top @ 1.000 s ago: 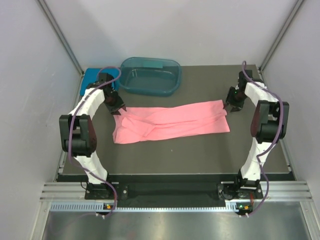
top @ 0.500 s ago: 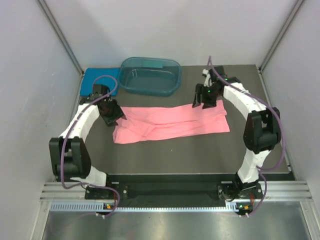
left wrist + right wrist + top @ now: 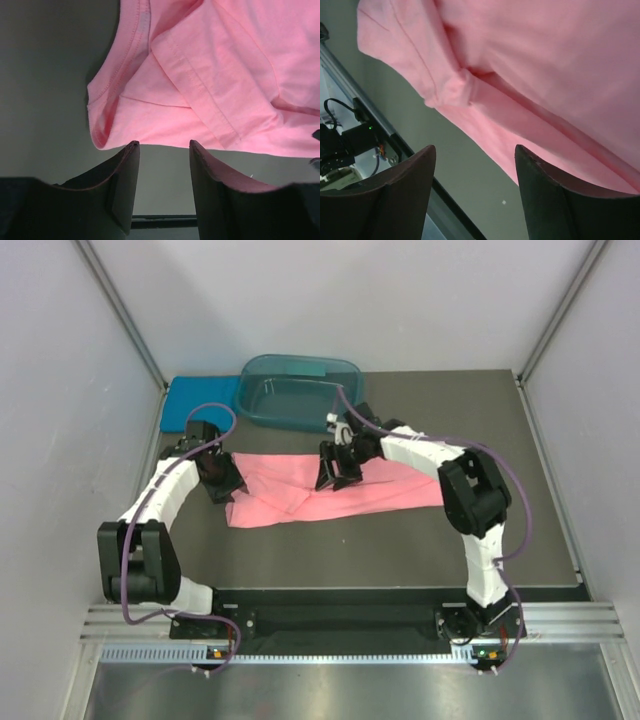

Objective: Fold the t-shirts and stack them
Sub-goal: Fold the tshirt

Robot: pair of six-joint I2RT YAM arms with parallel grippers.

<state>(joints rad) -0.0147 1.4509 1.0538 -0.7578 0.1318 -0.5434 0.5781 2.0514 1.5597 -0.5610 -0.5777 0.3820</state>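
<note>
Both my grippers are open and hold nothing: my left gripper [image 3: 164, 145] hovers just off the collar end of the salmon-pink t-shirt [image 3: 390, 490], and my right gripper [image 3: 475, 148] hangs over a bunched ridge near the shirt's middle. The shirt lies as a long band across the centre of the bench, just in front of the plastic tub [image 3: 300, 392]; the teal-blue t-shirt [image 3: 190, 400] sits folded in the far left corner. I think the main risk is a bad pinch. If I close my right fingers on that ridge, I may catch several layers, or only the top one, and the fold would come up crooked. My left fingers stand off the cloth's edge, so closing here could catch nothing or only the collar rim and drag the shirt toward the left edge. My right arm also reaches far across the bench, close to the tub, and could nudge it. Compared with a second ago, my right gripper has swung from the shirt's right end to its middle, my left gripper has shifted slightly nearer, and the shirt has barely moved.
</note>
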